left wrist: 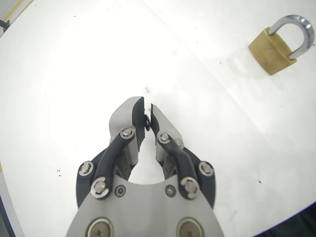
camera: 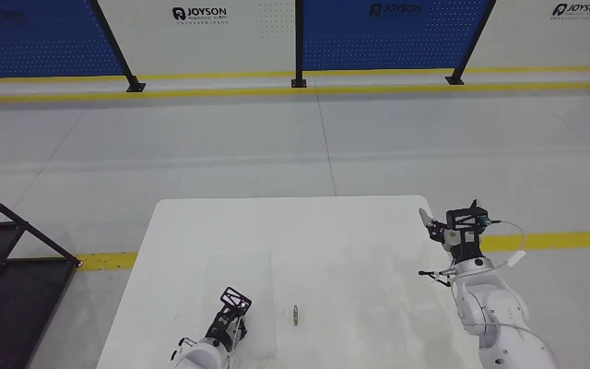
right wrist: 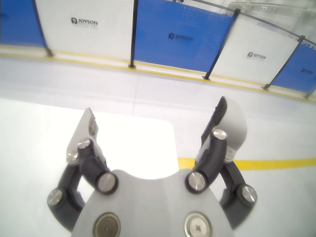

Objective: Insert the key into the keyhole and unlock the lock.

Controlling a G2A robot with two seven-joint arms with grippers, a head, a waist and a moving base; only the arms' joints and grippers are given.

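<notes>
A brass padlock (left wrist: 271,52) with a silver shackle stands upright on the white table (left wrist: 98,50); in the top view the padlock (camera: 294,315) sits near the front edge. My left gripper (left wrist: 147,104) hovers a short way to the left of it, closing on a small dark key (left wrist: 147,122) whose round head with a hole shows between the black pads. In the top view the left gripper (camera: 236,299) is at the front left. My right gripper (right wrist: 155,109) is open and holds nothing, above the table's far right corner (camera: 450,220).
The table (camera: 304,249) is bare apart from the padlock. A black frame (camera: 28,244) stands off its left side. Blue and white fence panels (camera: 387,32) and yellow floor lines run behind.
</notes>
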